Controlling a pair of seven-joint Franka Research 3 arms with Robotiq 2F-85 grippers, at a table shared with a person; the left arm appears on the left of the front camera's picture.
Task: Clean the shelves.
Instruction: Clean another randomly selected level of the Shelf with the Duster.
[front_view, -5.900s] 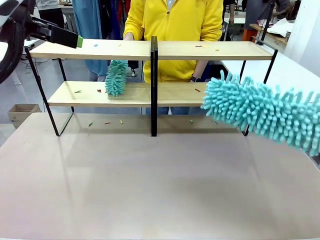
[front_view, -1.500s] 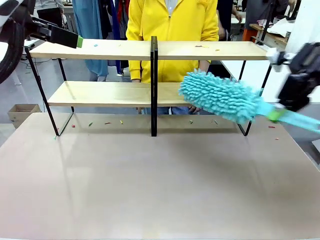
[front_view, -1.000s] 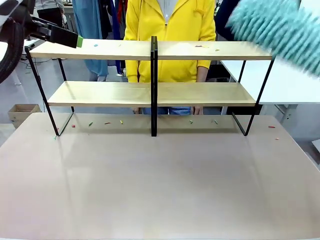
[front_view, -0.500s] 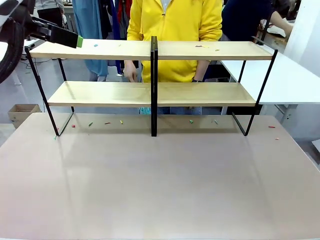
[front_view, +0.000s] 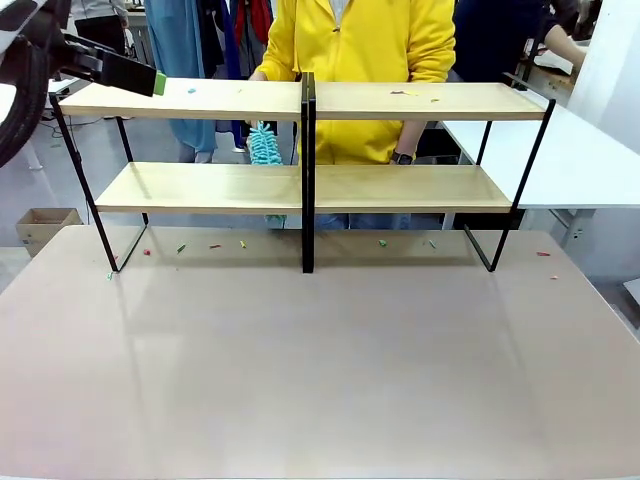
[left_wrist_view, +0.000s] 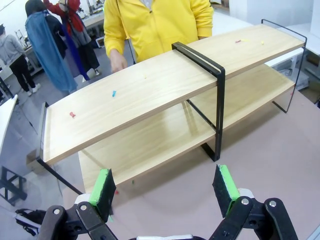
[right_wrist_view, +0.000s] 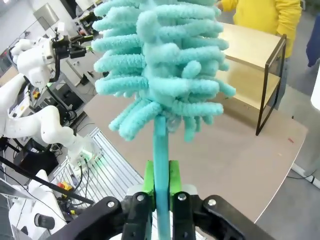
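We've got the left gripper (left_wrist_view: 164, 189) with its green pads spread wide and nothing between them, and the shelves (left_wrist_view: 150, 92) lie just ahead of and below those fingers, standing on the table (left_wrist_view: 260, 150). From the front, that gripper hangs by the left end of the top board. The right gripper (right_wrist_view: 161, 176) is pinching the thin teal handle of a duster (right_wrist_view: 160, 60). The duster's head is a fat bunch of soft teal noodles rising straight up from the fingers, and the shelves sit well beyond it, off to its right. They're two long, flat boards of light wood on a thin black metal frame with a black middle post. Their long axis runs side to side across the table, in front of a person (front_view: 350, 50) in yellow. Small coloured bits (left_wrist_view: 113, 93) dot the top board.
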